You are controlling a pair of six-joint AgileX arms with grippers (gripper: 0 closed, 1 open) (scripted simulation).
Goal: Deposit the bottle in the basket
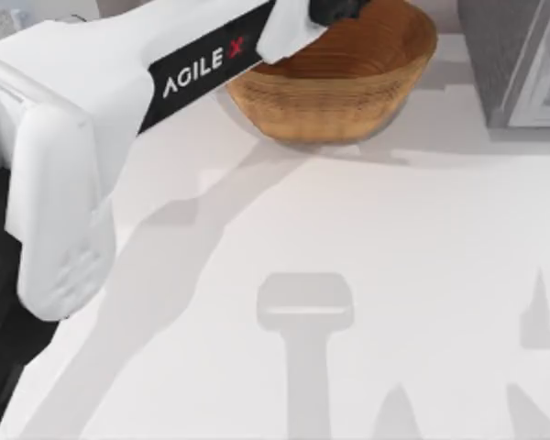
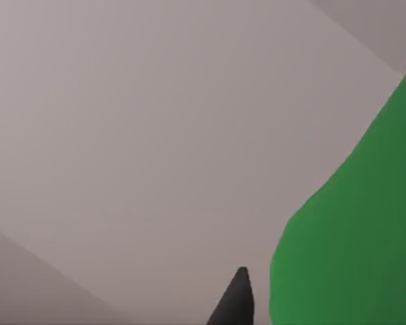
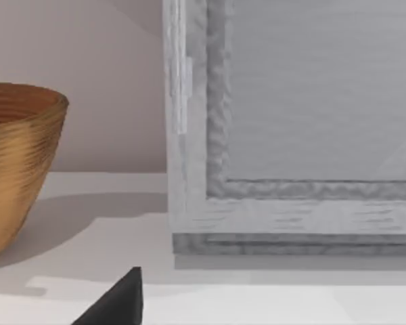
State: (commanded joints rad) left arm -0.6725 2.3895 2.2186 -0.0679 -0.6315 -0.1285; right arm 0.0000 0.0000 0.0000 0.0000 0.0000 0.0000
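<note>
My left arm reaches across the table's back left, and its gripper (image 1: pixel 337 9) hangs over the rim of the wicker basket (image 1: pixel 348 92). In the left wrist view, the bright green bottle (image 2: pixel 352 237) looms very close beside one dark fingertip (image 2: pixel 237 298); the gripper is shut on the bottle. The basket is a wide tan bowl with ribbed coils at the back centre of the table, and its side (image 3: pixel 13 156) also shows in the right wrist view. One dark fingertip (image 3: pixel 125 294) of my right gripper points toward the back of the table, open and holding nothing.
A grey framed cabinet (image 1: pixel 522 64) stands at the back right, close to the basket; its front (image 3: pixel 291 135) faces the right wrist camera. The white tabletop (image 1: pixel 348 275) stretches forward, crossed by arm shadows.
</note>
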